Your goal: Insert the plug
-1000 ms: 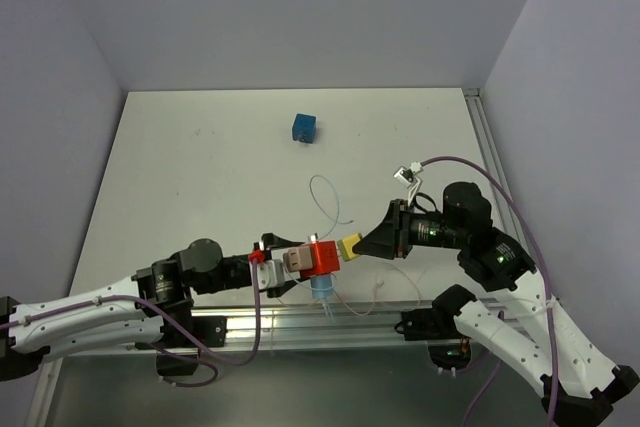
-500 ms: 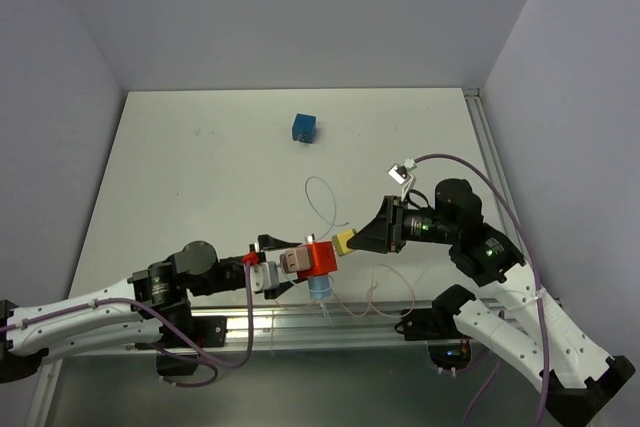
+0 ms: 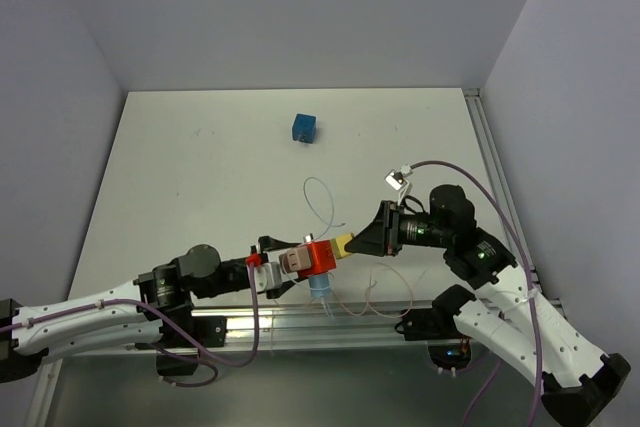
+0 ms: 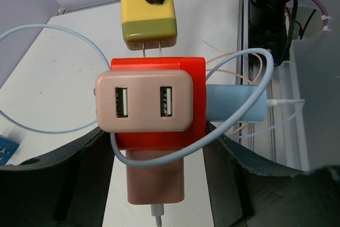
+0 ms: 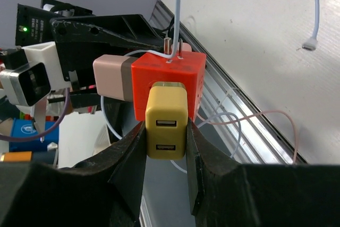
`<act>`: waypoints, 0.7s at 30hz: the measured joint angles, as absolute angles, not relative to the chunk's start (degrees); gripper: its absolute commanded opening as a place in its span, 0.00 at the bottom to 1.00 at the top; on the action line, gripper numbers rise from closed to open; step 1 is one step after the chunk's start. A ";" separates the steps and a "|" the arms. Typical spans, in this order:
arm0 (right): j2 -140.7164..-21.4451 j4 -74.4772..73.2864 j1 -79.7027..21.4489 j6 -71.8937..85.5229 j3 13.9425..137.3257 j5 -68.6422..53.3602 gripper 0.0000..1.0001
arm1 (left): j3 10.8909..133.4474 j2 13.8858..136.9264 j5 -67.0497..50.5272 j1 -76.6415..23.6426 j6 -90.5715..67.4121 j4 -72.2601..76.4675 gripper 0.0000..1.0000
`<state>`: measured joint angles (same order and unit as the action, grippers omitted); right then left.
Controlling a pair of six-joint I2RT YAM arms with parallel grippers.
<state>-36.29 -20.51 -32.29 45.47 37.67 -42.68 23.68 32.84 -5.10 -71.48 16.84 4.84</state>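
The right hand (image 5: 166,144) was clamped tight on the yellow plug (image 5: 166,123), its prongs partly bare where they met one face of the red adapter cube (image 4: 186,73). The left hand (image 4: 156,150) gripped that cube by its sides, above the tabletop's (image 3: 200,167) near edge.

Left jaws clamped wide — right jaws clamped tight.

Between right pincer (image 5: 164,137) and adapter cube (image 4: 159,64), the plug (image 4: 149,17).
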 measured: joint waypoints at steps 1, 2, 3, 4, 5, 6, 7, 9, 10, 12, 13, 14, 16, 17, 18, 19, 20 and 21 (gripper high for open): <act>-36.14 -20.10 -32.42 45.69 36.97 -42.68 0.00 | 23.51 32.88 -4.95 -71.48 16.84 5.13 0.00; -36.10 -19.62 -32.58 45.95 36.27 -42.72 0.00 | 23.33 32.88 -4.91 -71.53 16.82 5.41 0.00; -36.05 -19.09 -32.80 46.15 35.57 -42.70 0.00 | 23.09 32.88 -4.86 -71.64 16.82 5.80 0.00; -35.83 -18.81 -33.01 46.33 35.07 -42.54 0.00 | 22.90 32.84 -4.75 -71.68 16.80 5.89 0.00; -35.62 -18.55 -33.17 46.46 34.70 -42.39 0.00 | 22.65 32.82 -4.64 -71.72 16.78 6.07 0.00; -35.35 -18.20 -33.30 46.63 34.26 -42.13 0.00 | 22.52 32.82 -4.62 -71.72 16.75 6.09 0.00; -34.92 -17.76 -33.54 46.78 33.82 -41.63 0.00 | 22.39 32.80 -4.60 -71.72 16.69 6.22 0.00; -34.65 -17.52 -33.85 46.83 33.63 -41.08 0.00 | 22.17 32.67 -4.54 -71.72 16.58 6.48 0.00; -34.59 -17.43 -34.06 46.81 33.63 -40.58 0.00 | 22.06 32.60 -4.47 -71.72 16.45 6.68 0.00; -34.63 -16.82 -34.68 46.68 33.56 -39.51 0.00 | 21.74 32.38 -4.10 -71.72 15.94 7.42 0.00; -34.72 -16.19 -34.87 46.65 33.32 -39.16 0.00 | 21.74 32.42 -3.75 -71.72 15.51 7.68 0.00; -34.79 -15.25 -35.09 46.70 32.84 -38.70 0.00 | 21.74 32.58 -3.36 -71.72 15.09 7.90 0.00; -35.16 -12.49 -35.53 46.89 31.14 -37.56 0.00 | 21.74 33.47 -2.85 -71.72 14.15 8.47 0.00; -35.53 -11.03 -35.62 46.94 29.95 -36.84 0.00 | 21.74 34.35 -2.52 -71.72 13.67 8.75 0.00; -36.01 -9.96 -35.73 47.07 28.73 -36.25 0.00 | 21.74 35.53 -2.11 -71.72 13.04 8.82 0.00; -36.67 -8.86 -35.83 47.11 27.18 -35.66 0.00 | 21.74 36.56 -1.91 -71.72 12.53 8.78 0.00; -37.08 -7.79 -35.97 47.16 25.93 -35.29 0.00 | 21.74 37.63 -1.69 -71.72 12.21 8.75 0.00; -37.47 -6.26 -36.14 47.33 24.21 -35.11 0.00 | 21.65 38.76 -1.65 -71.72 11.77 8.58 0.00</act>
<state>-37.47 -6.26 -36.14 47.33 24.21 -35.11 21.65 38.76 -1.65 -71.72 11.77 8.58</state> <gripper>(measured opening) 0.382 0.649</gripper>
